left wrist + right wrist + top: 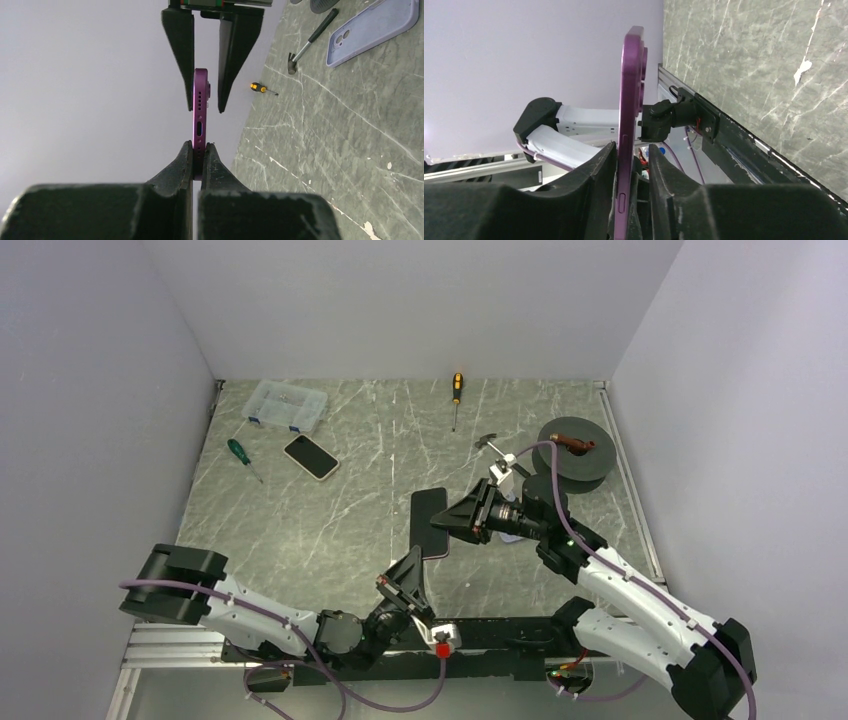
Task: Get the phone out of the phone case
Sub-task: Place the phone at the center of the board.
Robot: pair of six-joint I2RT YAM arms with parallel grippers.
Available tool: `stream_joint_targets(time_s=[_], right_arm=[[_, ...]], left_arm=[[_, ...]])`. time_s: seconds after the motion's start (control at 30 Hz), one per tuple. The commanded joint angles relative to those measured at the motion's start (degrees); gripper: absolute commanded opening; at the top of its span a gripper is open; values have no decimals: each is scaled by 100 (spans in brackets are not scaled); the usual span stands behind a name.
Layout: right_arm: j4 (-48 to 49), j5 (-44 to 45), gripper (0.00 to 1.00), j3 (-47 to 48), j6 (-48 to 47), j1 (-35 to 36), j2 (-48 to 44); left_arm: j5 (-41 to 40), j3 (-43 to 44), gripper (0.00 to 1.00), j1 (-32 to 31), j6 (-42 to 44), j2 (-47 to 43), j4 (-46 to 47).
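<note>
L pincer (pixel 199 146) pinching slim purple phone (pixel 200 95) at port end, mid-air | R pincer (pixel 205 110) spread astride long side | risk: uneven squeeze twists phone loose, drops to grey marbled counter (pixel 350 140)

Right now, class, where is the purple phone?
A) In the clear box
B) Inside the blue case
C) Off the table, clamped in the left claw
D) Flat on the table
C: the left claw is shut on one end of the phone, holding it on edge above the table. The right claw straddles one long side, and the case lies apart on the table.
</note>
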Motion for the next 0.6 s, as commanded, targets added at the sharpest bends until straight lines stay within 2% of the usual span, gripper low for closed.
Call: stream_joint_targets(time_s=[0.0,0.03,0.17,0.2,0.23,0.3,0.37,0.43,0.47,0.5,0.57], right_arm=[[602,-197,28,206,110,18,37],[646,-223,24,202,105,20,40],[753,-186,0,211,-100,21,-83],[736,-149,0,214,-170,21,-163],[705,-117,0,232,-277,19,-217],[623,-43,0,272,-474,16,-321],[332,187,0,373,-848,13,-449],[-89,547,0,500,-1371,7,-621],[-496,785,0,593,-1693,-1,-720],[-742,1058,0,658,-2004,2,-824],[-1009,1472,0,691,-2515,-5,-1066]], left_arm=[[121,263,0,13,89,49,429],[118,255,0,10,82,59,450],[71,264,0,15,-58,30,457],[40,282,0,21,-134,21,437],[18,299,5,26,-213,8,371],[-54,380,38,34,-541,-46,82],[-211,523,61,33,-1097,-177,-380],[-254,755,77,40,-2137,-461,-1429],[-109,919,82,43,-2967,-677,-2279],[128,1127,84,98,-3956,-961,-3519],[1192,1794,92,487,-5980,-1451,-5812]])
